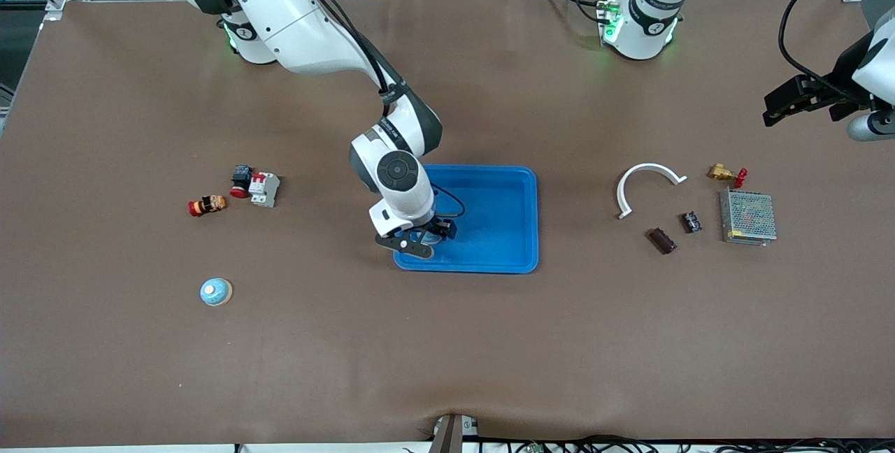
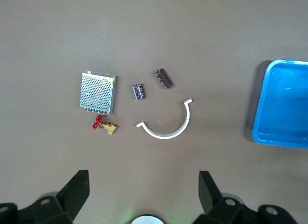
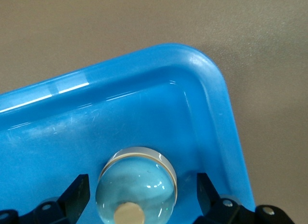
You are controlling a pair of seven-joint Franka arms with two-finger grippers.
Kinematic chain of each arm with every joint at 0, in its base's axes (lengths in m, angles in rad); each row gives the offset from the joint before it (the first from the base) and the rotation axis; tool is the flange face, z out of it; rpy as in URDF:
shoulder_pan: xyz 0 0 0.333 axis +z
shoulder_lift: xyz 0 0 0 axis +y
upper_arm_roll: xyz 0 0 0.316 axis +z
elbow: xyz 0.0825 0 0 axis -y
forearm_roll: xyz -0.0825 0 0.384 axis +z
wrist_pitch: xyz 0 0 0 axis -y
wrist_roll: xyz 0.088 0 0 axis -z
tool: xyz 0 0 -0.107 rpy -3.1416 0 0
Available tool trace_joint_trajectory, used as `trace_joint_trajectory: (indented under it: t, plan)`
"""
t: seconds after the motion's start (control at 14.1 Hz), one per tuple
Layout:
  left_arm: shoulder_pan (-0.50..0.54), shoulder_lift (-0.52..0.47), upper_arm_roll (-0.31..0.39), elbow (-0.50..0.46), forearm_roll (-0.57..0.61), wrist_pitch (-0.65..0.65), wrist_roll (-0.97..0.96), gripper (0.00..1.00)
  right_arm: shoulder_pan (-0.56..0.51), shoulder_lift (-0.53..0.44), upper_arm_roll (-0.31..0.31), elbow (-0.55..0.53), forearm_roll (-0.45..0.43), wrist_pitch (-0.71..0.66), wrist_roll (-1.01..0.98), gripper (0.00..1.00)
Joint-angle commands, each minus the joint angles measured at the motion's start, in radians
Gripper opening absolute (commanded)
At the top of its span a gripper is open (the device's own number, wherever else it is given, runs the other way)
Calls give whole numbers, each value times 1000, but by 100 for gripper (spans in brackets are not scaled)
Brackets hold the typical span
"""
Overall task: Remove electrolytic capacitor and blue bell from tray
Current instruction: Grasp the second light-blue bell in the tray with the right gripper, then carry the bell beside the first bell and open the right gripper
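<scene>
The right claw is down in the blue tray, at the corner nearest the front camera on the right arm's side, and the right wrist view shows a pale blue domed bell sitting on the tray floor right between its fingers. Those fingers stand spread to either side of the bell, a gap visible on each side, so nothing is clamped here. Over at the left arm's end of the surface, the left claw hangs high in the air, wide open and empty, waiting above its cluster of parts. Down below it lies the dark cylindrical capacitor, flat on the surface, just beside a small black component. A white curved bracket arcs between those two and the tray, and a perforated metal power supply sits toward the table's edge, with a brass fitting with a red handle just farther from the front camera. Toward the right arm's end, a second blue bell rests alone on the surface, nearer the front camera than a white circuit breaker, a red-capped push button touching it, and a small red and orange part close by.
</scene>
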Motion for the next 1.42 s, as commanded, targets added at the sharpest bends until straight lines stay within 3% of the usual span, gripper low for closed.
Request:
trace_joint_trajectory:
  t: [0.0, 0.14, 0.43, 0.71, 0.92, 1.35]
  plan:
    - [5, -18, 2, -17, -25, 12, 21, 100, 12, 7, -10, 23, -9, -6, 27, 70]
    - [5, -18, 2, -17, -25, 12, 21, 100, 10, 3, -10, 35, -7, -14, 25, 55]
    - [5, -18, 2, -17, -25, 12, 21, 100, 12, -4, -8, 69, -4, -70, 25, 54]
    - [5, -18, 2, -17, -25, 12, 21, 100, -19, -34, -10, 144, -7, -252, 7, 54]
    - [2, -16, 2, -15, -25, 13, 21, 100, -80, -59, -10, 190, -3, -368, -146, 54]
    - [-3, -16, 0, -15, -25, 13, 19, 100, -247, -126, -10, 186, -4, -425, -605, 54]
